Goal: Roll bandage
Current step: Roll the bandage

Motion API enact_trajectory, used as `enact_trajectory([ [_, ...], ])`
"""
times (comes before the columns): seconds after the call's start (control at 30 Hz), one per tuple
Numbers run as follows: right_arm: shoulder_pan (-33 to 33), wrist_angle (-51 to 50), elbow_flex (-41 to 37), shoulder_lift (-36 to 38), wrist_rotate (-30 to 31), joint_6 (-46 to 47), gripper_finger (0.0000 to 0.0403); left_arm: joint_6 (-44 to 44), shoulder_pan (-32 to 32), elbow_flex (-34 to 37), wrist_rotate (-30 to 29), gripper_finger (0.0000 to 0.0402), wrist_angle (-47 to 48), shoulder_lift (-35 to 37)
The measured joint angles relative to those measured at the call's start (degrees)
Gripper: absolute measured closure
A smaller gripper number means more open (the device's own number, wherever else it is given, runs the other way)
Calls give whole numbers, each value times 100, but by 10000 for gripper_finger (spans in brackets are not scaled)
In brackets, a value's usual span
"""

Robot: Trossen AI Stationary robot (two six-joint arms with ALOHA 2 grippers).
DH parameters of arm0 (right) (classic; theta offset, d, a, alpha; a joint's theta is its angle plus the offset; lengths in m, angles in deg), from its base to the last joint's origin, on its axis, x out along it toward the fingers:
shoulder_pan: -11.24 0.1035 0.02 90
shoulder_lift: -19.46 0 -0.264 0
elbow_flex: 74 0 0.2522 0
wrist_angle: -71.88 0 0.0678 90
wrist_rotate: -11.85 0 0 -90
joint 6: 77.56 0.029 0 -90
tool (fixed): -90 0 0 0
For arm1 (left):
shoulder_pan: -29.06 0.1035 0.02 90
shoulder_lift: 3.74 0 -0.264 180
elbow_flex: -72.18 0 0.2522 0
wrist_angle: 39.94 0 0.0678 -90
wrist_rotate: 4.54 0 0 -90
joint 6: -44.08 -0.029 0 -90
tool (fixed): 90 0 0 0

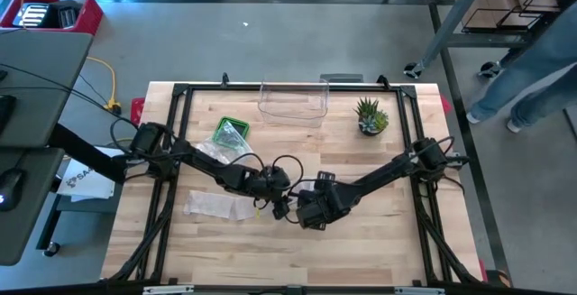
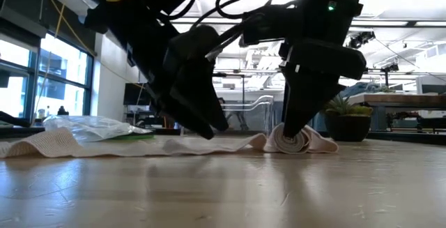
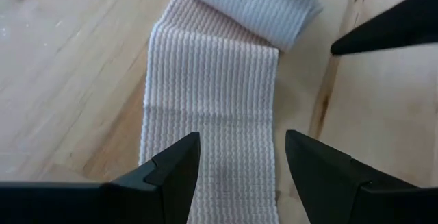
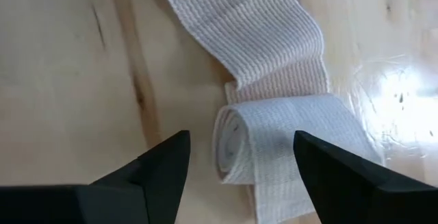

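we see bandage (image 4: 274, 142) mid-tabletop, partly rolled; long flat tail runs toward 9 o'clock, unrolled. right end effector (image 4: 236, 162) open astride roll. left end effector (image 3: 239, 159) open over tail.

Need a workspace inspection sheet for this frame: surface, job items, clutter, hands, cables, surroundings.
Surface: wood table, black frame round its edge.
Job items: bandage part rolled; roll lies flat, tail stretched out on the table.
Clutter: plastic bag, clear bin, potted plant.
Hands: left hand open above the tail; right hand open around the roll.
Cables: yellow cable on floor left of table.
Surroundings: red crate, person's legs at right.
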Motion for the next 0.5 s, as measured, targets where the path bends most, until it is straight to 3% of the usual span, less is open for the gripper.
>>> enact_trajectory([
  [0.23, -30, -256, 44, 45, 2, -2, 162, -4, -23, -2, -2, 190, 9, -2],
  [0.5, -201, -240, 7, 69, -31, 14, 243, -2, -21, -4, -9, 190, 39, 0],
])
